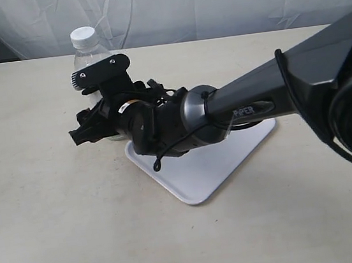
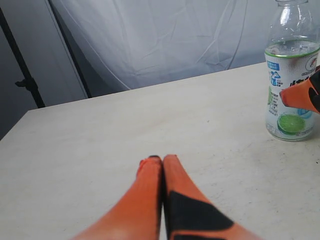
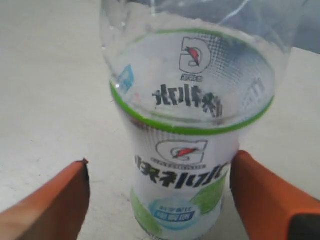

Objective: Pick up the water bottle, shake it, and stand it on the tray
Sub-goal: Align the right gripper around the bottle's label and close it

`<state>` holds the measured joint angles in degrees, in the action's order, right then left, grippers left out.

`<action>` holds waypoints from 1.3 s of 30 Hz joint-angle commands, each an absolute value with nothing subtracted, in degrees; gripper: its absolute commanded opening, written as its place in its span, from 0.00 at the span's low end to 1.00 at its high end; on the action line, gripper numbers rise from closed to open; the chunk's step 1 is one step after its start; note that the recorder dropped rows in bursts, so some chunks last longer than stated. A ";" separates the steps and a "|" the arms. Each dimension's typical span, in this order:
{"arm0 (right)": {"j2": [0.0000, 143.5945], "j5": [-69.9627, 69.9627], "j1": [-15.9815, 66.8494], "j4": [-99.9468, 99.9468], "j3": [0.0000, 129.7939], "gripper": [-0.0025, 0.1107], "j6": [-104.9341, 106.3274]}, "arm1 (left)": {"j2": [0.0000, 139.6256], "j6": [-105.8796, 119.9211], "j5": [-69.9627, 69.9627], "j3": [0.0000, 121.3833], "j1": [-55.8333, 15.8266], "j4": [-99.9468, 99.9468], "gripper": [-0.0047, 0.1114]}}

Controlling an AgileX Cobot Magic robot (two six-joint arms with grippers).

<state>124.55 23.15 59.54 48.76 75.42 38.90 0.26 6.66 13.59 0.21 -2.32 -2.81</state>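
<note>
The right gripper [image 3: 161, 165] stands open around the water bottle [image 3: 180, 150], its orange fingers [image 3: 55, 200] on either side of the labelled lower body. One finger looks to be at the label's edge or touching it, while the other has a clear gap. Nothing is clamped yet. The bottle is upright on the table [image 1: 45, 218], just off the left corner of the tray [image 1: 230, 157], not on it.

From where I stand, the uneven gap is the worry. If the jaws close as they sit, the nearer finger would probably meet the bottle first and shove it sideways, and a light bottle on a smooth table may skid or tip before the second finger arrives. The walls look thin, so a hard squeeze could buckle them, and a soft one could let the glossy label slip during the shake. The hold also looks low, so the bottle might tilt in the fingers and end up leaning on the tray.

The left gripper [image 2: 161, 160] rests aside, fingers pressed together, holding nothing.
</note>
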 commanded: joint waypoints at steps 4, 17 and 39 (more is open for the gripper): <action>124.58 22.20 59.44 49.31 75.69 0.67 39.02 | 0.00 6.56 13.68 0.00 -2.34 -2.69 0.04; 124.58 22.21 59.44 54.05 75.69 0.67 38.71 | 0.00 6.56 13.68 0.00 -2.34 -2.69 0.04; 125.22 30.06 59.31 52.41 75.69 0.94 38.93 | 0.00 6.56 13.68 0.00 -2.34 -2.69 0.04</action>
